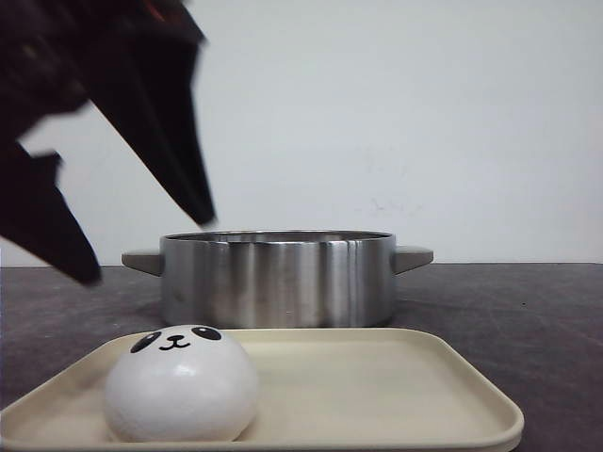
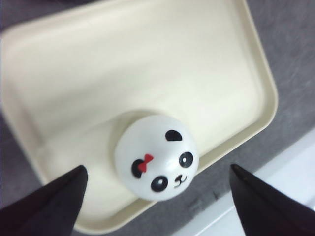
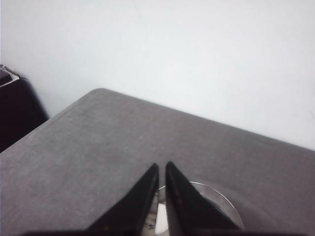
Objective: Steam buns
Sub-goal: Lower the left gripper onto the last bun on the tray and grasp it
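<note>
We're hovering the left pincer (image 2: 157, 196) wide open & empty over the bun (image 2: 156, 157), which is sitting near one corner of the cream tray (image 2: 236, 73) on the tabletop (image 1: 528, 311); only one bun is showing on the tray. In the front view the left pincer (image 1: 141, 245) is hanging above & a bit behind the bun (image 1: 181, 384), w/ the steel pot (image 1: 278, 278) standing just beyond the tray (image 1: 396, 377). The right pincer (image 3: 161, 182) is moving w/ its tips nearly touching, gripping nothing; a round rim is partly showing under it, prob. the pot.

Step in hand, as we're reading it: lining up to pick the bun. Next we're needing to lower straight down, straddle the dome w/ both fingers, close gently, lift, then carry it over to the pot.
</note>
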`<state>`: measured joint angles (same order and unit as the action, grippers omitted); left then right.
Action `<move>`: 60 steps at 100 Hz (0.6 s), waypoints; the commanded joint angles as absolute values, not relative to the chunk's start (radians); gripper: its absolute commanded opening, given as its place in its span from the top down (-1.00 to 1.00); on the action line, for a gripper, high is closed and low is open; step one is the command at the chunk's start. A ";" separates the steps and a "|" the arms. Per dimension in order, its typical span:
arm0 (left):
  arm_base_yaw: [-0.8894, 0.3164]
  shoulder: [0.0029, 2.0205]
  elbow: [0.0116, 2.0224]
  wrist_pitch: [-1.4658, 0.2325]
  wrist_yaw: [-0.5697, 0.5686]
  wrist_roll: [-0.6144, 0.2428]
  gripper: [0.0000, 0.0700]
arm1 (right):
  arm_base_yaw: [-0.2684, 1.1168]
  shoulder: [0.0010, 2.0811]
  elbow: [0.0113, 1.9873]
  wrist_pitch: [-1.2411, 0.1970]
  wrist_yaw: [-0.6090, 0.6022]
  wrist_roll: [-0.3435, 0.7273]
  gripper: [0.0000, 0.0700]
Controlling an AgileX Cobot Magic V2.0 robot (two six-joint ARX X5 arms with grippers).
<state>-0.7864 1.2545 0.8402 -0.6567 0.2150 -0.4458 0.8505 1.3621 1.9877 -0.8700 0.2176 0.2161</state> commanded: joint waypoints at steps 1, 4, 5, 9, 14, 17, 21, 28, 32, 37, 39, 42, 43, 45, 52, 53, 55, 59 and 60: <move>-0.805 1.312 0.854 -0.643 0.219 -0.454 -0.58 | 0.862 1.368 2.007 -0.871 0.231 0.208 0.95; -0.812 1.337 0.854 -0.636 0.219 -0.454 -0.58 | 0.862 1.364 2.007 -0.879 0.239 0.208 0.95; -0.813 1.345 0.854 -0.634 0.220 -0.454 -0.58 | 0.862 1.364 2.007 -0.883 0.242 0.208 0.95; -0.821 1.373 0.854 -0.630 0.223 -0.454 -0.58 | 0.862 1.363 2.007 -0.892 0.245 0.208 0.95; -0.829 1.407 0.854 -0.626 0.223 -0.454 -0.58 | 0.862 1.363 2.007 -0.906 0.245 0.208 0.95; -0.832 1.423 0.854 -0.625 0.222 -0.454 -0.58 | 0.862 1.363 2.007 -0.916 0.245 0.208 0.95; -0.833 1.443 0.854 -0.620 0.222 -0.454 -0.58 | 0.862 1.363 2.007 -0.926 0.245 0.208 0.95; -0.833 1.469 0.854 -0.604 0.222 -0.454 -0.58 | 0.862 1.363 2.007 -0.942 0.244 0.208 0.95; -0.833 1.481 0.854 -0.595 0.221 -0.454 -0.58 | 0.862 1.363 2.007 -0.944 0.244 0.208 0.95; -0.833 1.493 0.854 -0.582 0.216 -0.454 -0.58 | 0.862 1.363 2.007 -0.944 0.244 0.209 0.95; -0.833 1.496 0.854 -0.579 0.211 -0.454 -0.58 | 0.862 1.363 2.007 -0.944 0.244 0.209 0.95; -0.833 1.501 0.854 -0.575 0.204 -0.454 -0.57 | 0.862 1.363 2.007 -0.944 0.244 0.209 0.95; -0.833 1.504 0.854 -0.575 0.200 -0.454 -0.57 | 0.862 1.363 2.007 -0.944 0.244 0.209 0.95; -0.833 1.506 0.854 -0.574 0.196 -0.454 -0.56 | 0.862 1.363 2.007 -0.944 0.244 0.209 0.95; -0.833 1.513 0.854 -0.576 0.179 -0.453 -0.40 | 0.863 1.363 2.007 -0.945 0.242 0.209 0.95; -0.833 1.514 0.854 -0.577 0.179 -0.453 -0.35 | 0.863 1.363 2.007 -0.946 0.242 0.209 0.95; -0.833 1.516 0.854 -0.578 0.179 -0.453 -0.23 | 0.863 1.363 2.007 -0.947 0.242 0.209 0.95; -0.833 1.519 0.854 -0.582 0.179 -0.448 0.05 | 0.863 1.363 2.007 -0.947 0.240 0.209 0.95; -0.833 1.519 0.854 -0.583 0.179 -0.446 0.13 | 0.863 1.363 2.007 -0.947 0.240 0.209 0.95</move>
